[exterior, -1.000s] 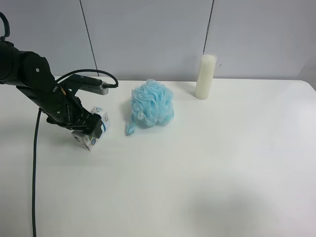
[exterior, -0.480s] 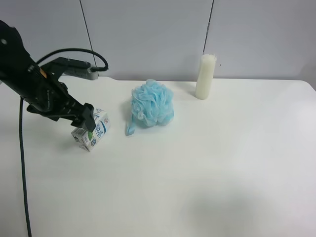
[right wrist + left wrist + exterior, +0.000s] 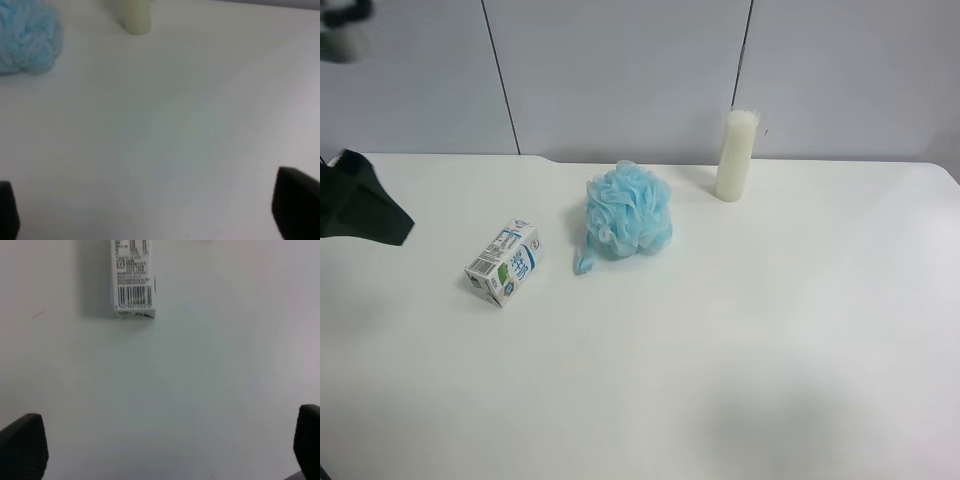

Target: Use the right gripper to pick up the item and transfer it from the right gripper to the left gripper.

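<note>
The milk carton (image 3: pixel 503 262), white with blue lettering and a green patch, lies on its side on the white table, left of the middle. It also shows in the left wrist view (image 3: pixel 132 282), barcode side up. My left gripper (image 3: pixel 165 450) is open and empty, well clear of the carton; only its two fingertips (image 3: pixel 22 445) show. A blurred black part of that arm (image 3: pixel 360 205) sits at the exterior high view's left edge. My right gripper (image 3: pixel 152 207) is open and empty above bare table. It is out of the exterior high view.
A fluffy light-blue bath pouf (image 3: pixel 628 210) lies just right of the carton; it also shows in the right wrist view (image 3: pixel 25 42). A tall cream-white cylinder (image 3: pixel 736 155) stands at the back by the wall, and its base shows in the right wrist view (image 3: pixel 136 15).
The arm at the exterior high view's left let go of the carton and pulled back up and left to the frame's edge. The carton stayed lying on the table.
</note>
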You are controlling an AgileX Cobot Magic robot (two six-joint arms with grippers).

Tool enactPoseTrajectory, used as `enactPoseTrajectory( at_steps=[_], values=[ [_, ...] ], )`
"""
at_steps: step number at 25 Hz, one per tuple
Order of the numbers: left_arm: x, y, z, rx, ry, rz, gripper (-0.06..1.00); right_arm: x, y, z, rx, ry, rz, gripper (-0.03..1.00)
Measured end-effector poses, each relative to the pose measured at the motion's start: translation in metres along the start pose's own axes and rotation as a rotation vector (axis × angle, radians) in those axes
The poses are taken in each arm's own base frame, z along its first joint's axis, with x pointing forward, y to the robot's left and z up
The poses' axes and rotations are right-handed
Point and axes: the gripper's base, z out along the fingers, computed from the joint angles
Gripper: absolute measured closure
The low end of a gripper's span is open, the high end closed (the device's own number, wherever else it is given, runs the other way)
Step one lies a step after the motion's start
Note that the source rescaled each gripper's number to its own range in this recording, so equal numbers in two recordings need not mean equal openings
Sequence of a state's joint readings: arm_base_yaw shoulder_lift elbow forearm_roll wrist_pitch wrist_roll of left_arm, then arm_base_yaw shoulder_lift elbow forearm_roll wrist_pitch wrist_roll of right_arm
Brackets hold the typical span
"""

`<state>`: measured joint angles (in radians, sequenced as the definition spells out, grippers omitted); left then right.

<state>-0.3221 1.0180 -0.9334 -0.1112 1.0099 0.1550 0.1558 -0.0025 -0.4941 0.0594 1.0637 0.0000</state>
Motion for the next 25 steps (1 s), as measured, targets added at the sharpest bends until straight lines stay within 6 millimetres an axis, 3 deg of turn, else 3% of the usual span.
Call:
enactPoseTrajectory(
  at_steps=[4, 7, 15, 22, 25],
  values=[
    [0.023, -0.007, -0.045, -0.011, -0.139, 0.014, -0.05, 0.0, 0.0, 0.0, 0.0, 0.0, 0.0, -0.03],
    [0.052, -0.011, -0.06, -0.014, -0.189, 0.014, -0.05, 0.0, 0.0, 0.0, 0.0, 0.0, 0.0, -0.03],
    [0.137, -0.019, -0.063, -0.015, -0.345, -0.05, -0.05, 0.0, 0.0, 0.0, 0.0, 0.0, 0.0, -0.03],
    [0.181, -0.023, -0.059, -0.018, -0.516, -0.067, -0.05, 0.0, 0.0, 0.0, 0.0, 0.0, 0.0, -0.03],
    [0.186, -0.022, -0.059, -0.03, -0.538, -0.081, -0.05, 0.0, 0.0, 0.0, 0.0, 0.0, 0.0, -0.03]
  ],
)
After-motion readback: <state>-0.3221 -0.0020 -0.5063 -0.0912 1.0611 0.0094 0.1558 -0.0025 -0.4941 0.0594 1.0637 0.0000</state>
